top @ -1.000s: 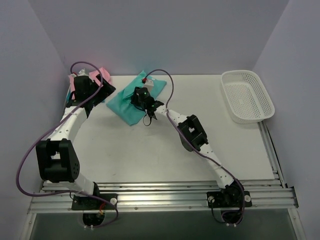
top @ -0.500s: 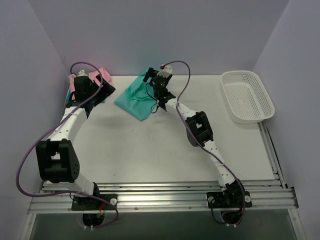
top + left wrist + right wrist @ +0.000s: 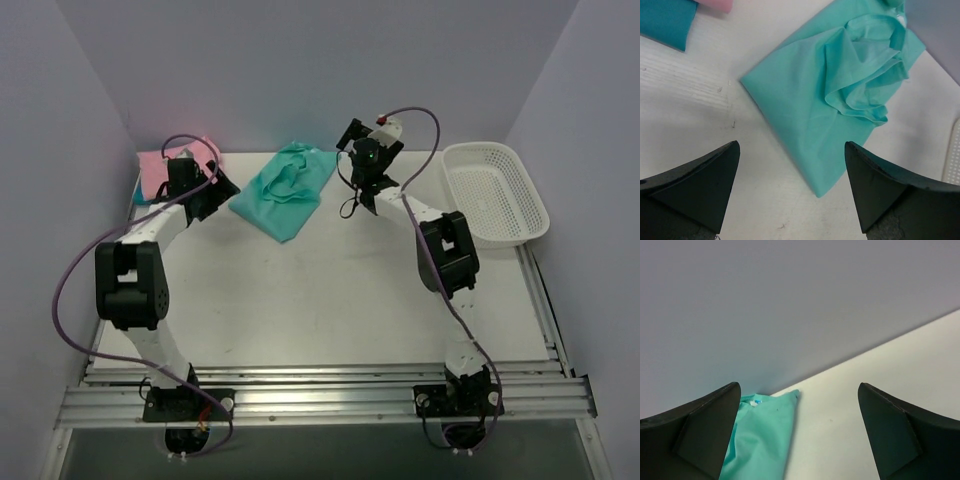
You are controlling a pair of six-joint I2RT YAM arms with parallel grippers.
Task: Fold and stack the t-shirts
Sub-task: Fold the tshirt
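Note:
A teal-green t-shirt (image 3: 285,190) lies partly folded at the back middle of the table, its upper part bunched into wrinkles (image 3: 860,75). The pink t-shirt (image 3: 160,162) lies in the back left corner, with a darker teal-blue t-shirt (image 3: 662,20) beside it. My left gripper (image 3: 218,188) hovers open just left of the teal-green shirt, whose near corner (image 3: 822,187) lies on the table beyond and below its fingers. My right gripper (image 3: 350,155) is open and empty, raised right of the shirt and facing the back wall; the shirt's far corner (image 3: 760,440) shows low in its view.
A white mesh basket (image 3: 495,190) stands at the back right, its edge (image 3: 955,155) showing in the left wrist view. The grey back wall (image 3: 790,300) is close ahead of the right gripper. Side walls flank the table.
The right gripper has opened, let go of the teal-green shirt and swung right and back. The shirt has shifted right and now lies bunched. The left gripper has come down.

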